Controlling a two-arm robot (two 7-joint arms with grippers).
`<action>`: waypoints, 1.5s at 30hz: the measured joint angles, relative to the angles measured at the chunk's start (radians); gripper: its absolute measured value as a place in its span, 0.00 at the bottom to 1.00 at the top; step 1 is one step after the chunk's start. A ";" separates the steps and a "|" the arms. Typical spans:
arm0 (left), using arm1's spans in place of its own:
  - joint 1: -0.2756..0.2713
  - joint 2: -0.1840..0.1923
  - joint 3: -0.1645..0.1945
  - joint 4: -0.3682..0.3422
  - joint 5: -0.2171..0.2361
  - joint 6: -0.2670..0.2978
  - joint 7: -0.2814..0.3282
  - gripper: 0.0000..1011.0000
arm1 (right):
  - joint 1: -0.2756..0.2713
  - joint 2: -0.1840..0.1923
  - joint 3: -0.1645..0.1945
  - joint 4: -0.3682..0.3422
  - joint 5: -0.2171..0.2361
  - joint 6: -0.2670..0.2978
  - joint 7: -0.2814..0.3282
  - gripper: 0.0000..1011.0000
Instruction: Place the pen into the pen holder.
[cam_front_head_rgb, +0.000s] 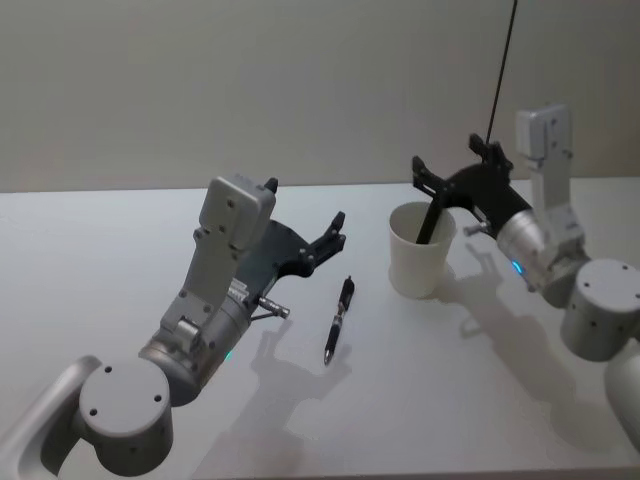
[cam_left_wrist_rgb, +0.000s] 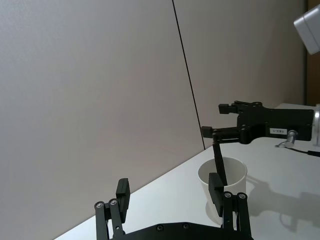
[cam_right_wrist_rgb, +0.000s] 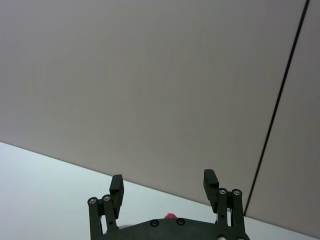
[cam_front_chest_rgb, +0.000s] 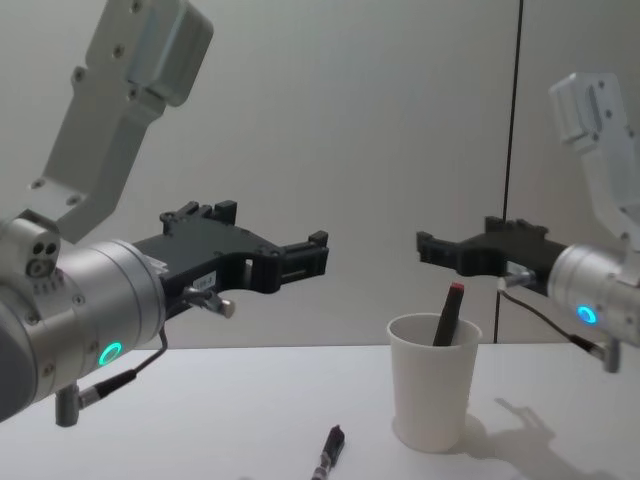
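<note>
Left hand, on the bulky arm closest to the head camera: fingers spread, empty, raised over the desk near the loose pen. Right hand: fingers parted, grasping nothing, poised just above the pen holder. Pen holder: white paper cup, upright. Standing pen: leans inside the cup, red end up, lower part hidden by the wall. Loose pen: flat on the desk beside the cup, cut off at the chest view's edge. Likely hazards: a light cup tipped by either hand brushing its rim; the round pen rolling from a skewed pinch; hands meeting over the cup. A pink speck under the right hand is hard to identify
</note>
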 joint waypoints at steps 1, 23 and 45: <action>0.000 0.000 0.000 0.000 0.000 0.000 0.000 0.99 | -0.007 0.003 0.002 -0.012 -0.002 0.009 -0.001 0.99; 0.000 0.000 0.000 0.000 0.000 0.000 0.000 0.99 | -0.179 0.102 0.065 -0.270 -0.034 0.219 -0.018 0.99; 0.000 0.000 0.000 0.000 0.000 0.000 0.000 0.99 | -0.299 0.159 0.100 -0.401 -0.028 0.314 -0.016 0.99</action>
